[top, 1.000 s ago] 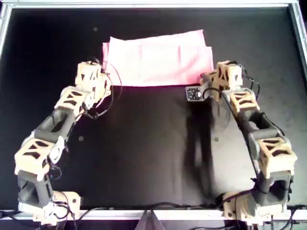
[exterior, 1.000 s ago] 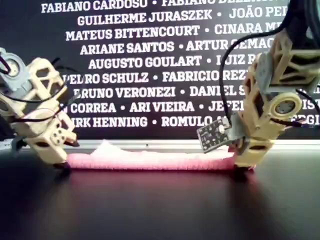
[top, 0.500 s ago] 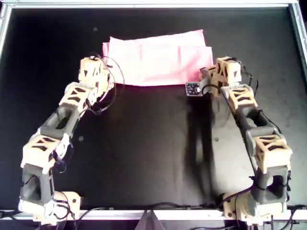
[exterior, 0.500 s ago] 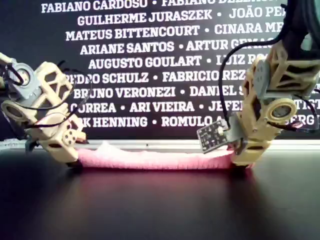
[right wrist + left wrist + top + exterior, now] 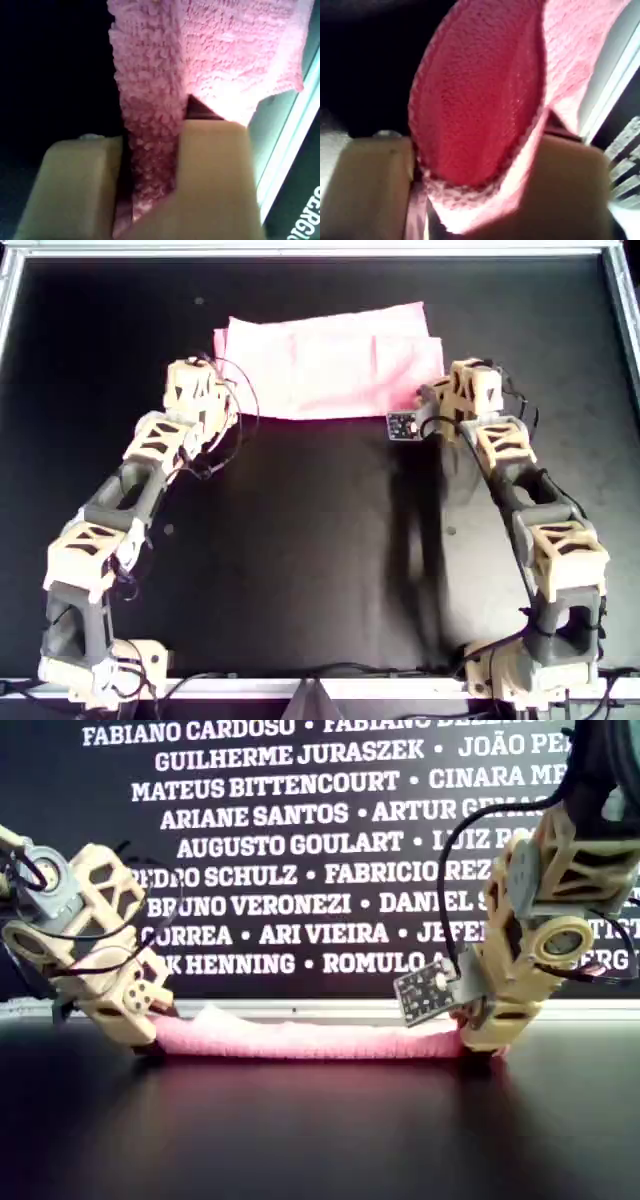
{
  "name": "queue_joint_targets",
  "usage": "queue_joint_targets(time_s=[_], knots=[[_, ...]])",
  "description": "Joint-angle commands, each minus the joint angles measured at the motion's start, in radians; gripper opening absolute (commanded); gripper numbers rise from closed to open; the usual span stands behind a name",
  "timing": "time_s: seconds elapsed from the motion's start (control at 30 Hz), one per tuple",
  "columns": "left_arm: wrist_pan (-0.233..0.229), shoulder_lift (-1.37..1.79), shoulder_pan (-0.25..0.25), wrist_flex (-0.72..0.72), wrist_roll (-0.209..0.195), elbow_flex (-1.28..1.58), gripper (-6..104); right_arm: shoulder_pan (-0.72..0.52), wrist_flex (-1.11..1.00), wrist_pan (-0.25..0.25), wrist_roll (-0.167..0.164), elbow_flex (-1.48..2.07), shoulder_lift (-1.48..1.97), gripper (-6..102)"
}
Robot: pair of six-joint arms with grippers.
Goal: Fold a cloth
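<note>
The cloth lies folded into a wide pink strip on the far part of the black table; it shows as a low band in the exterior view. My left gripper is open around a curled cloth corner between its beige fingers. My right gripper is shut on a bunched cloth edge. In the overhead view one arm's gripper sits at the strip's near corner on that view's left. Another arm's gripper is at the near corner on its right. Both stay low at the table.
A metal rim frames the table. A black banner with white names stands behind the cloth in the exterior view. A small circuit board juts from the arm on the overhead view's right.
The arm on the overhead view's left has moved in to the cloth's near corner. The other arm shifted slightly farther along the cloth's edge. The cloth has barely moved.
</note>
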Motion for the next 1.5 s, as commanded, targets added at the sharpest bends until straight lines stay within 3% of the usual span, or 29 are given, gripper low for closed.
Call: queue_joint_targets(time_s=[0.0,0.23,0.4,0.87,1.03,1.47], knots=[[0.006,0.017,-0.025,0.009,0.012,-0.021,48,0.005,-0.040,0.002,0.002,-0.080,0.029,19],[0.006,0.012,-0.025,0.006,0.012,-0.021,14,0.011,-0.043,-0.012,0.003,-0.081,0.032,-2],[0.006,0.012,-0.017,0.006,-0.002,-0.021,-2,0.011,-0.043,-0.012,0.003,-0.078,0.034,-2],[0.006,0.094,-0.020,0.023,-0.003,0.025,-2,0.014,-0.025,-0.015,0.003,0.026,0.175,-2],[0.006,0.272,-0.023,0.023,-0.003,0.183,-2,0.040,-0.025,-0.015,-0.012,0.170,0.336,-2],[0.006,0.693,-0.025,0.023,-0.005,0.604,-2,0.086,-0.025,-0.014,-0.014,0.543,0.635,-2]])
